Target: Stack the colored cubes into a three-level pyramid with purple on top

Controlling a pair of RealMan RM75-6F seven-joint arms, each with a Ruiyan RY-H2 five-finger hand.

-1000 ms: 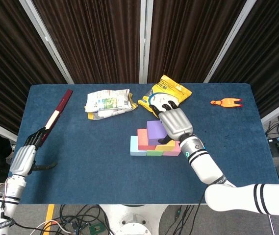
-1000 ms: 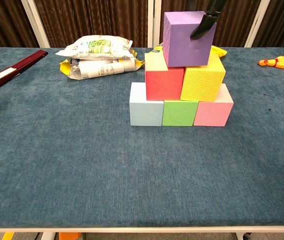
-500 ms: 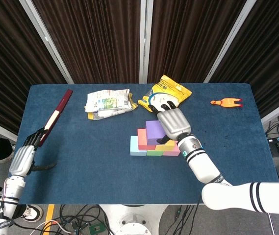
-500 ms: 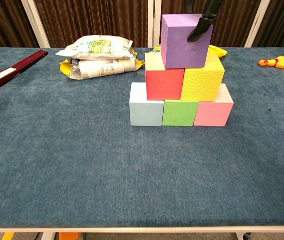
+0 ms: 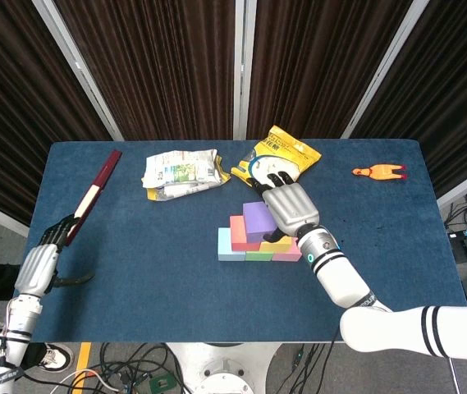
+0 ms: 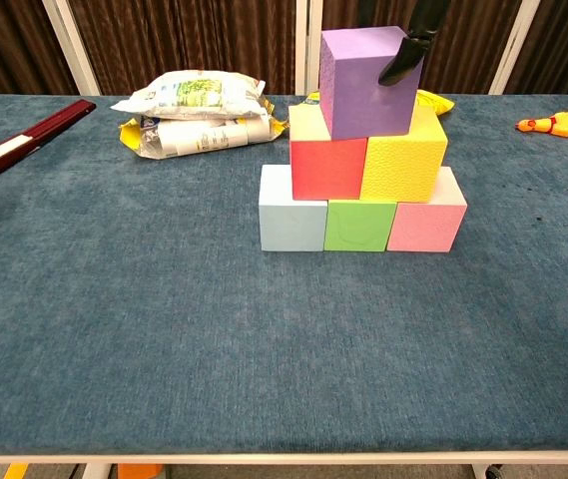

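**Q:** Purple cube [image 6: 366,82] first: where did it sit when you paused?

**A:** It sat on top, resting across the red cube [image 6: 327,168] and the yellow cube [image 6: 403,166]. Under those, the pale blue cube [image 6: 292,222], green cube [image 6: 359,226] and pink cube [image 6: 426,225] formed the bottom row, side by side on the blue table [image 6: 164,329].

**Q:** And your hands?

**A:** Your right hand [image 5: 288,205] lay over the purple cube, with one fingertip [image 6: 401,66] touching its front face. I judged it a light grasp, not yet let go. Your left hand [image 5: 40,263] hung at the table's near left edge, fingers apart, holding nothing.

**Q:** What was left?

**A:** All three levels looked built. What remained, I judged, was letting go and lifting your right hand away without nudging the top cube.
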